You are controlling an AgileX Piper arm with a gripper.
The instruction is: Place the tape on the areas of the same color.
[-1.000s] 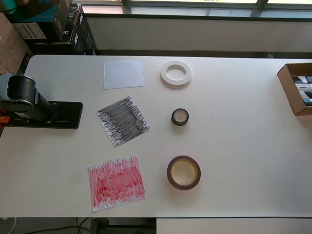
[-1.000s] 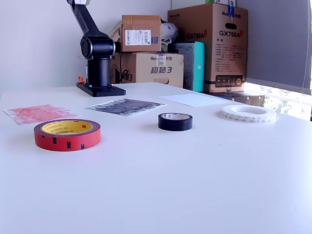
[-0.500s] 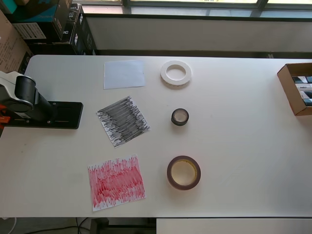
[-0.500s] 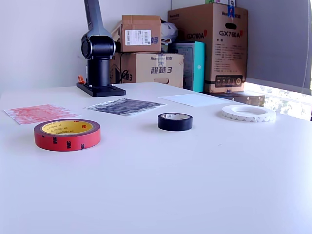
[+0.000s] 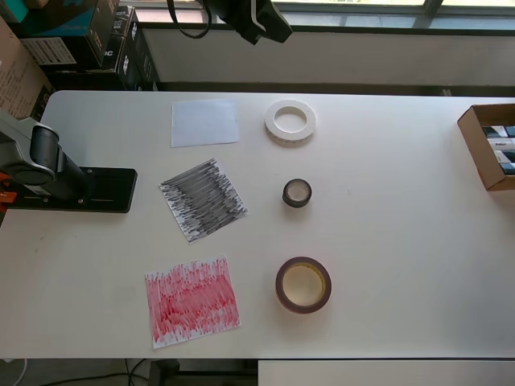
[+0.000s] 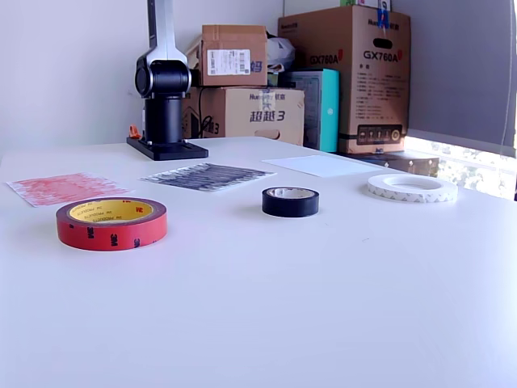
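Table [image 5: 402,265]: white, carrying all task items; no roll sits on any sheet, so by my judgement the task is at its opening step, nothing placed.

Arm [image 6: 164,73]: base stands at the overhead view's left edge; the upper links rise out of the exterior view. A dark part at the overhead view's top edge is likely the pincer [image 5: 256,18], high above the table and cut off by the frame. Whether it is wide or narrow cannot be told; it appears to hold nothing.

Red scribbled sheet [image 5: 191,301], black scribbled sheet [image 5: 203,199] and white sheet [image 5: 205,122] lie in a column, the overhead view's left of the rolls.

Red-brown roll [image 5: 303,285], white ring [image 5: 290,121] and black roll [image 5: 297,193] each lie flat, well apart from, but roughly level with, the matching sheet.

Next move, in my judgement: descend over one roll, likely the white ring nearest the pincer, grip its wall, and carry it to the white sheet.

Cardboard box [image 5: 488,146] at the overhead view's right is partly cut off; its contents are unclear.
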